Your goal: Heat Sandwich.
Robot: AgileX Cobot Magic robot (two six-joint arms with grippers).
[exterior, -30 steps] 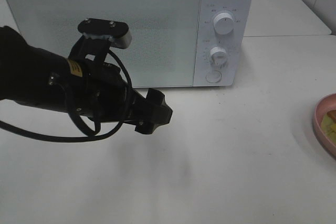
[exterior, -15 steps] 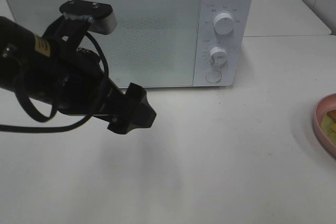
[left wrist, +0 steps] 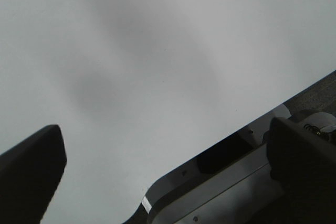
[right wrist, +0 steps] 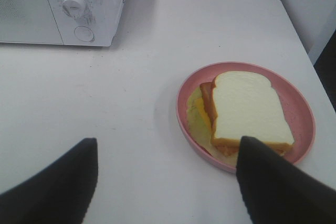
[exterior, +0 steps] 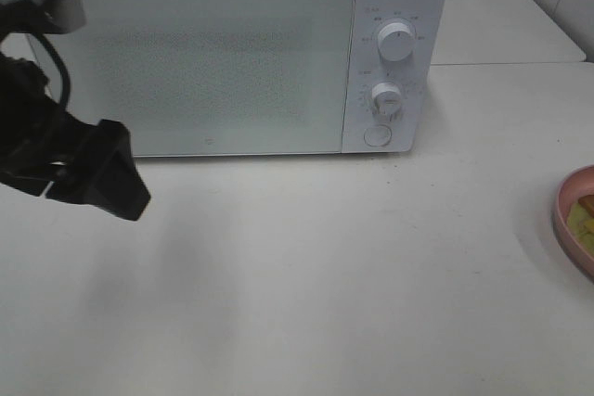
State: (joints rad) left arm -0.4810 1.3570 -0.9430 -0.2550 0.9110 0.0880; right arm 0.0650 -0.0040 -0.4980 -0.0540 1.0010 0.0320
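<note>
The sandwich (right wrist: 247, 114) is lying on the pink plate (right wrist: 302, 145), just ahead of the right claw (right wrist: 165, 182) and a little toward its right finger, with the microwave (exterior: 232, 44) well off beyond it on the far side. The right claw's jaws are standing wide apart with nothing between them, hovering above the table (exterior: 325, 275). The left claw (left wrist: 163, 177) is gaping fully open and empty, hanging over bare table in front of the microwave's left end; the door is shut, and the knobs (exterior: 397, 44) sit far to that claw's right.

Judging by this, the left claw is drawing away to the left from the shut microwave before the plate goes anywhere. To open the door well, the left claw should be meeting the door's edge squarely, or pressing the round button (exterior: 378, 135) under the knobs if that is the release; which applies cannot be told here. The right claw is best waiting, then taking the plate by its near rim, level, so the bread is not sliding.
</note>
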